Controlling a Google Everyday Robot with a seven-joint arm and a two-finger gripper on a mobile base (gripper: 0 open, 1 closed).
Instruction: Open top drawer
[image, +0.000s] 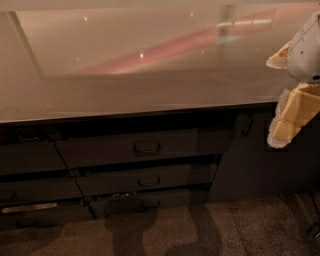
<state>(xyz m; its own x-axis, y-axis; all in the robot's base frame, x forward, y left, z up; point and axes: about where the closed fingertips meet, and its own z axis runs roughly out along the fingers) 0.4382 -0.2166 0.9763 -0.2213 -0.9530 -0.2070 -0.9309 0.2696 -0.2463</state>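
Dark grey matte top drawer (100, 150), flat-fronted with small loop handle (147, 148), lies below-left of gripper (278, 100), whose cream blocky fingers (300, 107) stand spread, empty, beside glossy countertop (150, 75) edge.

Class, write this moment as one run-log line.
phase: pre-grasp | top drawer: looks shut | handle: untouched | gripper: open, far to picture's right, above handle height

Glossy pale countertop (125, 85) with reddish reflected streak (165, 47), dark cabinet panel (250, 165) beneath, speckled floor (245, 225), dim warm light.

Raised end effector (274, 100) at right edge, fingers apart
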